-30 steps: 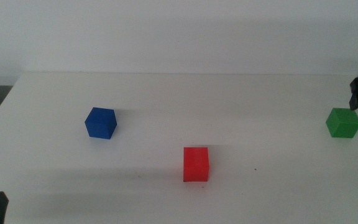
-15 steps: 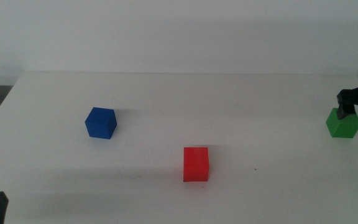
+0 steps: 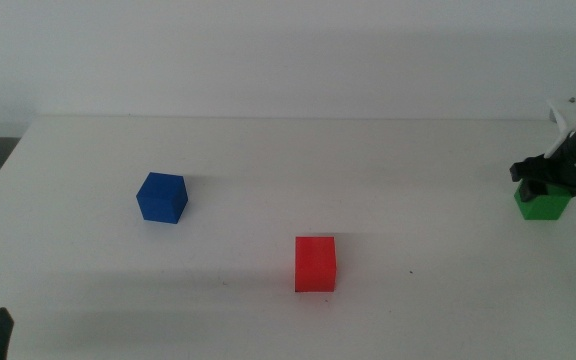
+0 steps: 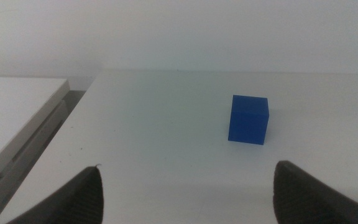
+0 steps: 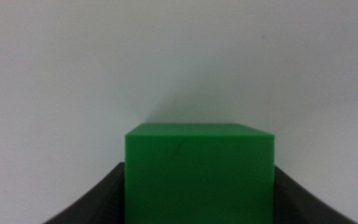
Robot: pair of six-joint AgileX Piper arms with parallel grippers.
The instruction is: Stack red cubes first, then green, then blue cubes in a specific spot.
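The small matte green cube is sitting on the white tabletop at about three o'clock, with the right gripper straddling it, jaws spread and flanking both its sides, though actual contact is unclear. The small matte bright-red cube is lying near six o'clock and the small dark-blue cube at nine o'clock, both well apart. The left gripper is waiting at seven o'clock with its jaws spread wide, facing the blue cube.

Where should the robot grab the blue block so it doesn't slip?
Probably across two opposite flat side faces of the blue cube, coming straight down from above. It sits flat on the white table with nothing touching it, and the left end effector nearest it has its jaws spread wide.
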